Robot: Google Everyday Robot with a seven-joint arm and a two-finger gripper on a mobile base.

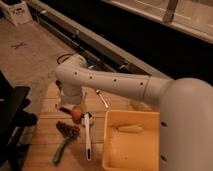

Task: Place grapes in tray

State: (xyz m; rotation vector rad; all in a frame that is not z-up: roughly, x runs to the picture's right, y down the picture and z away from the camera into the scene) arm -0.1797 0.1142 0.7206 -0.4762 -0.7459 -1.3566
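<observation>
Camera view: the hand hangs low over the tabletop; whether it is open I cannot tell. The grapes lie just in front of it, apart from it. The tray sits farther off, toward the picture's right.

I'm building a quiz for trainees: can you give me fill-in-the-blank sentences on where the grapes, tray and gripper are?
1. The grapes lie on the wooden table, not yet in the ___ tray.
2. The gripper hangs left of the tray, close by the round ___ fruit.
3. The long green vegetable lies ___ the tray.
Missing: yellow; orange-red; outside.
</observation>
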